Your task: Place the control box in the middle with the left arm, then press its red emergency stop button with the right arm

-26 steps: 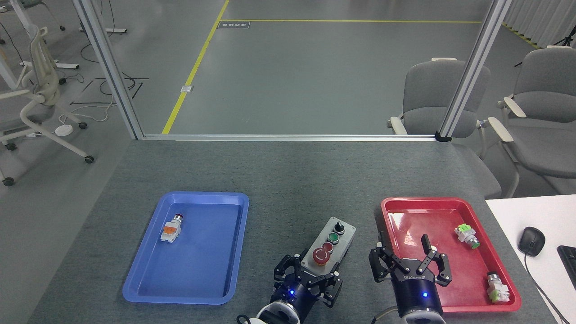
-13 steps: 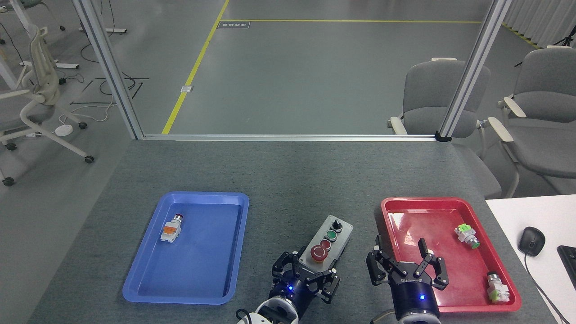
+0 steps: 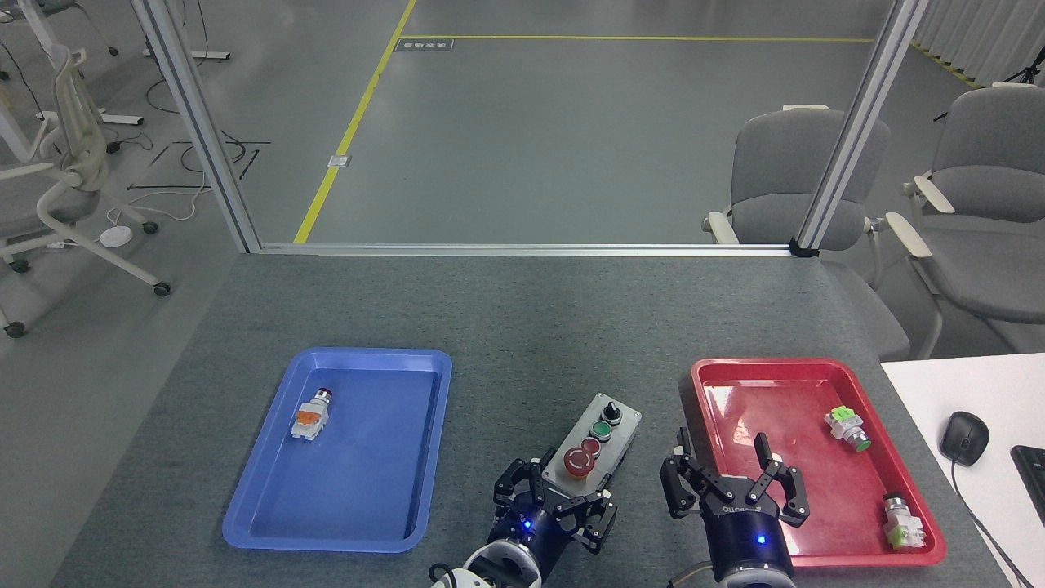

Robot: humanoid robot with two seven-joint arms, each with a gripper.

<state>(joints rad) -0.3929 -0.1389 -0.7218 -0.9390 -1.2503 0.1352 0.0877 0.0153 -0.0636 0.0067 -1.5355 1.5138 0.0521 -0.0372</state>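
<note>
Two tools sit near the felt bench's (image 3: 522, 327) front edge: left tool (image 3: 555, 498) clasps the oblong grey control box (image 3: 594, 447); right tool (image 3: 731, 474) spread, empty.

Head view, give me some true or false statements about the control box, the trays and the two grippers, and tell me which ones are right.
1. The control box sits on the grey tabletop between the two trays. True.
2. The left gripper is at the near end of the control box. True.
3. The right gripper is pressing the red emergency stop button. False: it is open and off to the right, over the near left edge of the red tray.
4. The blue tray holds two switches. False: only one white-and-orange switch.
5. The red tray holds two small switches with green parts. True.
</note>
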